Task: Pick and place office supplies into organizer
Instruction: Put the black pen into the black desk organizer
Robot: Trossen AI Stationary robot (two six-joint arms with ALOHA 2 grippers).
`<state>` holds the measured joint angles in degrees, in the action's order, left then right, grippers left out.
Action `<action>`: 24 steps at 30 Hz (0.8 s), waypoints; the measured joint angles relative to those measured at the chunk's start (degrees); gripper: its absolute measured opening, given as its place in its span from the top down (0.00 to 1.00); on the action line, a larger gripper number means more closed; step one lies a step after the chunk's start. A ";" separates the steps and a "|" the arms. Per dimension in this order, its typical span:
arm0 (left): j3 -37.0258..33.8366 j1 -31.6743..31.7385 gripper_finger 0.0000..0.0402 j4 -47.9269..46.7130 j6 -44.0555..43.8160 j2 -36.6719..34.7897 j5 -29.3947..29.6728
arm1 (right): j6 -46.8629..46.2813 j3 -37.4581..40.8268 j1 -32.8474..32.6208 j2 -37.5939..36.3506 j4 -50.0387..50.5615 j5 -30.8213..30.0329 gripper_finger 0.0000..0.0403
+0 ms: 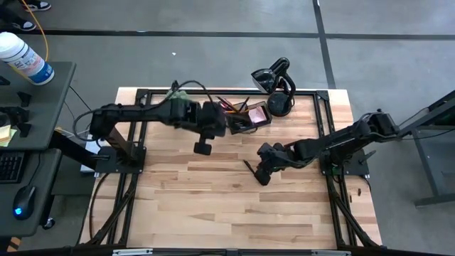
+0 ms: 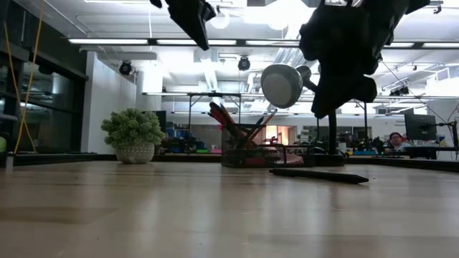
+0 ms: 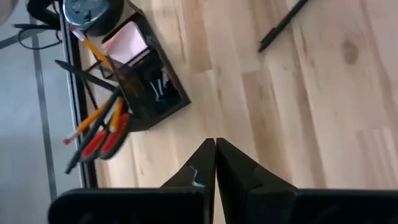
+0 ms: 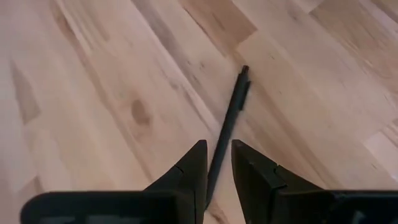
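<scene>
Now the right hand (image 1: 263, 173) is hovering at the middle right of the high view, directly over the one black pen (image 4: 225, 132) lying loose on the bench (image 1: 213, 206). Its fingers are standing narrowly apart with the pen's shaft lined up in the gap between them, and nothing is being held yet. To do the pick well, it is probably best to come straight down so both fingertips straddle the shaft evenly, then close near the pen's middle so it does not swing. The left hand (image 3: 215, 163) is pinched shut and empty, moving just beside the organizer (image 1: 250, 118) at the upper centre of the high view, where red-handled scissors (image 3: 102, 138), orange pencils (image 3: 93, 51) and a pink sticky-note pad (image 3: 127, 45) are already sitting. Carrying the pen there calls for care near that moving arm.
</scene>
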<state>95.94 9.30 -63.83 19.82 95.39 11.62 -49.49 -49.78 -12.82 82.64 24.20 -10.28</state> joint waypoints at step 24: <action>0.00 -33.65 0.99 -7.14 -50.35 0.02 16.59 | 9.35 0.00 1.09 8.72 -4.99 -5.63 0.83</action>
<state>95.94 -24.35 -70.97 -30.53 95.42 28.21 -40.14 -49.78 -11.73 91.37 19.21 -15.90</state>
